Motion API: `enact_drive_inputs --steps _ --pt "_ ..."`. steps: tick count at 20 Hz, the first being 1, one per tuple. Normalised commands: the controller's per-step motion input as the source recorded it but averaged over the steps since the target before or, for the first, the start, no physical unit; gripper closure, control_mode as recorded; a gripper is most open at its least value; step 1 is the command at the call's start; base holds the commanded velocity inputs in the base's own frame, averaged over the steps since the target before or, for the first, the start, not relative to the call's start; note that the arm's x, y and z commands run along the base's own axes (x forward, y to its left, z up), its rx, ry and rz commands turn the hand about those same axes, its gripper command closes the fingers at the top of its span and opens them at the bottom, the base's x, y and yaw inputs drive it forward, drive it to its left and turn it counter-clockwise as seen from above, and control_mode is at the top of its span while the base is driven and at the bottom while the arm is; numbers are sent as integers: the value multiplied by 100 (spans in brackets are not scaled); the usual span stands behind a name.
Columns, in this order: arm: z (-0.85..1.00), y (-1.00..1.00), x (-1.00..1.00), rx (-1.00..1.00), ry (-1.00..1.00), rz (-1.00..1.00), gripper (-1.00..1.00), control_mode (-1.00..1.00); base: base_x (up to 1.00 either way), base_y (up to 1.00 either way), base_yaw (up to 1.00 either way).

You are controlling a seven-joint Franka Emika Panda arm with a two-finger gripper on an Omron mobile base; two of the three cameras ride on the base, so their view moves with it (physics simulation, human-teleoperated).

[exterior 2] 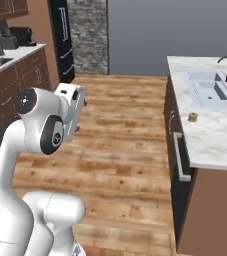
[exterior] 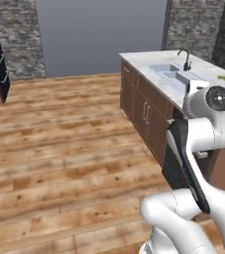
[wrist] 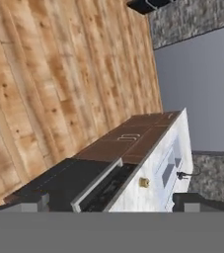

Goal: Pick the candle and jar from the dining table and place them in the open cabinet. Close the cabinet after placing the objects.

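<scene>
The tiny yellow candle (exterior 2: 192, 117) is seen sitting on the white table (exterior 2: 210, 140) near the sink (exterior 2: 207, 90), well apart from the gripper (wrist: 108, 205), whose jaws are spread wide and hold nothing — so the little candle could be bumped over or missed if it is reached for badly.

The floor (exterior: 59, 149) is of warm brown wood planks. At the far end stands a plain grey wall (exterior: 101, 34) between two parts of grey stone wall (exterior: 17, 39). Brown lower cupboards (exterior 2: 7, 95) line the left side.
</scene>
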Motion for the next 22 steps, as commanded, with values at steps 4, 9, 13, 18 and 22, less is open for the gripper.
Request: enact_drive_inputs --steps 4,9,13,18,22 --pt "0 0 0 0 0 0 -100 100 1 17 -67" --pt "0 0 0 0 0 0 -100 100 25 51 -64" --pt "0 0 0 0 0 0 -100 100 47 66 -59" --pt "0 0 0 0 0 0 -100 100 59 80 -56" --pt "0 0 0 0 0 0 -100 100 62 93 -55"
